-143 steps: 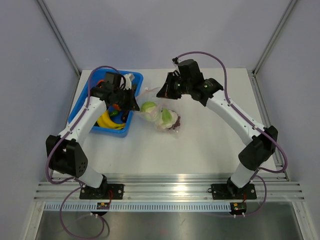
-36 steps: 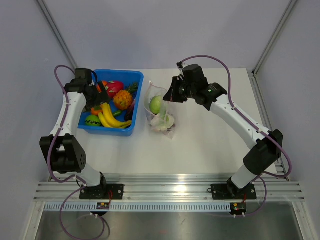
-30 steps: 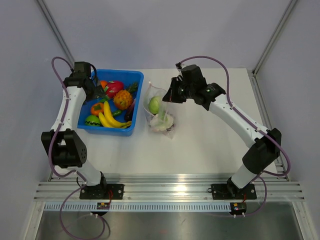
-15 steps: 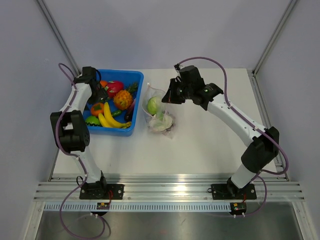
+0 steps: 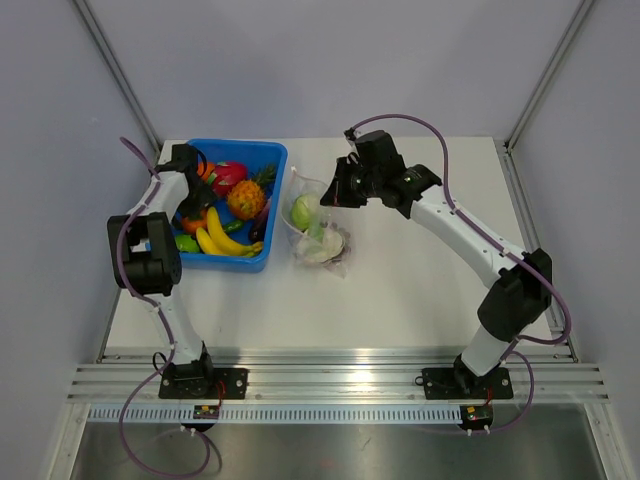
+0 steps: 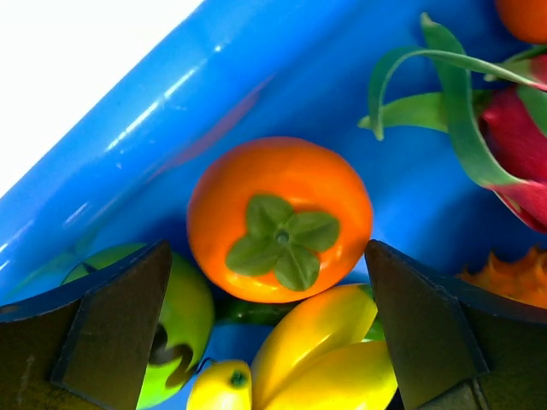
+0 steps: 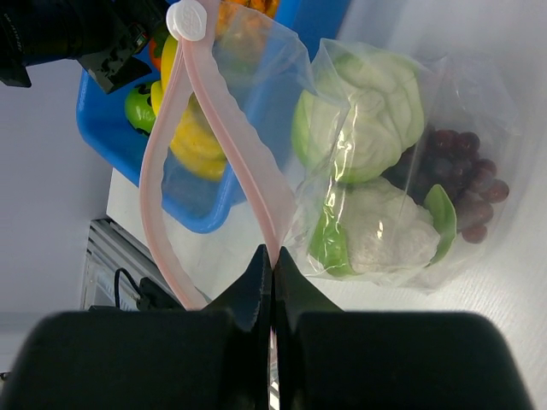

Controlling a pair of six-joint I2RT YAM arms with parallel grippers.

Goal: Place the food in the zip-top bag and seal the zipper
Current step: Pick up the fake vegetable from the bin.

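Note:
The food lies partly in a blue tray (image 5: 268,160) and partly in the zip-top bag (image 5: 318,232). My left gripper (image 5: 192,193) hangs open low over the tray's left side. Its fingers (image 6: 102,333) flank an orange fruit (image 6: 280,218) with a green leafy top, and touch nothing. Yellow bananas (image 6: 333,363) and a green watermelon (image 6: 184,312) lie below that fruit. My right gripper (image 7: 273,254) is shut on the pink zipper (image 7: 224,128) and holds the bag's mouth up. Inside the bag are a pale green cabbage (image 7: 367,111), a cauliflower (image 7: 380,231) and purple grapes (image 7: 466,175).
A red dragon fruit (image 6: 521,145) lies at the tray's far side. A pineapple (image 5: 246,198) is in the tray's middle. The zipper's white slider (image 7: 188,17) sits at the strip's far end. The bag rests on the white table (image 5: 420,290) just right of the tray.
My left arm has swung in over the tray's left side and its gripper has opened fully. The right gripper, with the bag's edge, has shifted slightly down.

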